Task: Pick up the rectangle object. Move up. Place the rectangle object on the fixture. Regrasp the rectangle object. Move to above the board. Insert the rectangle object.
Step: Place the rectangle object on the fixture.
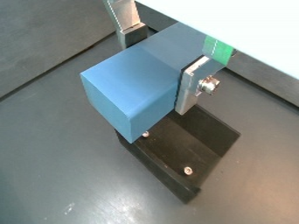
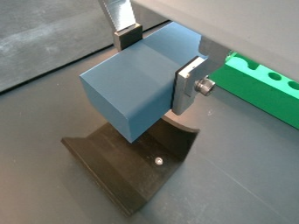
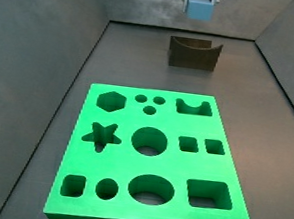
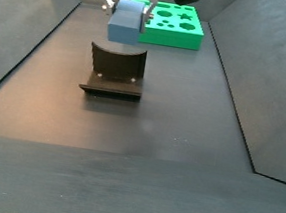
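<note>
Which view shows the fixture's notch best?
A side view: the fixture faces the camera, notch unhidden. In the side view from behind, the block in the gripper hangs above it; both wrist views show mostly its base.

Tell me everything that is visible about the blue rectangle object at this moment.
The rectangle object is a plain blue block with smooth matte faces and sharp edges. The gripper holds it, its jaws shut with one silver finger flat on each opposite side face. In both wrist views it hangs in the air above the dark fixture, not touching it. In a side view it is over the fixture, nearer than the green board.
</note>
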You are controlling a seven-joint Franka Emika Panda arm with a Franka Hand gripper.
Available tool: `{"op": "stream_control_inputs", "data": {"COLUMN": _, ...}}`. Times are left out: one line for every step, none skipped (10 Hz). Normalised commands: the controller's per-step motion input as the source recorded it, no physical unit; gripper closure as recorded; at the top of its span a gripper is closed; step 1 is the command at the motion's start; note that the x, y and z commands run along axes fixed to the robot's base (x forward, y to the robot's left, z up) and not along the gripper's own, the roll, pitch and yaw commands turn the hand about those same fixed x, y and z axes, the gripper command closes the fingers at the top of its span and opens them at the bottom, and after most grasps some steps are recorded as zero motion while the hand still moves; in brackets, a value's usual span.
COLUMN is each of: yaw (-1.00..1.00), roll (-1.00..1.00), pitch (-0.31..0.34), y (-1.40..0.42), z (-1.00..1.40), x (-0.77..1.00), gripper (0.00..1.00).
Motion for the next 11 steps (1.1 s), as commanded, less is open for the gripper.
{"op": "stream_control_inputs", "data": {"yaw": -0.03, "roll": -1.00, "pitch": -0.050, "y": -0.05, "z": 0.68, "x": 0.19, "gripper": 1.00}}
{"op": "stream_control_inputs", "data": {"yaw": -0.03, "roll": -1.00, "pitch": -0.042, "y": -0.04, "z": 0.66, "x": 0.12, "gripper": 1.00}}
{"op": "stream_control_inputs", "data": {"yaw": -0.05, "roll": -1.00, "pitch": -0.029, "y": 0.02, "z": 0.51, "x": 0.00, "gripper": 1.00}}
{"op": "stream_control_inputs", "data": {"yaw": -0.05, "roll": -1.00, "pitch": -0.031, "y": 0.02, "z": 0.24, "x": -0.14, "gripper": 1.00}}
{"op": "stream_control_inputs", "data": {"yaw": -0.05, "roll": -1.00, "pitch": -0.061, "y": 0.02, "z": 0.12, "x": -0.12, "gripper": 1.00}}
{"op": "stream_control_inputs", "data": {"yaw": -0.05, "roll": -1.00, "pitch": -0.068, "y": 0.02, "z": 0.07, "x": -0.06, "gripper": 1.00}}
{"op": "stream_control_inputs", "data": {"yaw": -0.05, "roll": -1.00, "pitch": -0.066, "y": 0.02, "z": 0.06, "x": -0.04, "gripper": 1.00}}
{"op": "stream_control_inputs", "data": {"yaw": -0.05, "roll": -0.86, "pitch": -0.046, "y": 0.03, "z": 0.04, "x": -0.01, "gripper": 1.00}}
{"op": "stream_control_inputs", "data": {"yaw": -0.04, "roll": -0.65, "pitch": -0.019, "y": 0.03, "z": 0.02, "x": 0.02, "gripper": 1.00}}
{"op": "stream_control_inputs", "data": {"yaw": -0.03, "roll": -0.41, "pitch": 0.016, "y": 0.03, "z": 0.00, "x": 0.05, "gripper": 1.00}}
{"op": "stream_control_inputs", "data": {"yaw": -0.03, "roll": -0.33, "pitch": 0.028, "y": 0.03, "z": 0.00, "x": 0.05, "gripper": 1.00}}
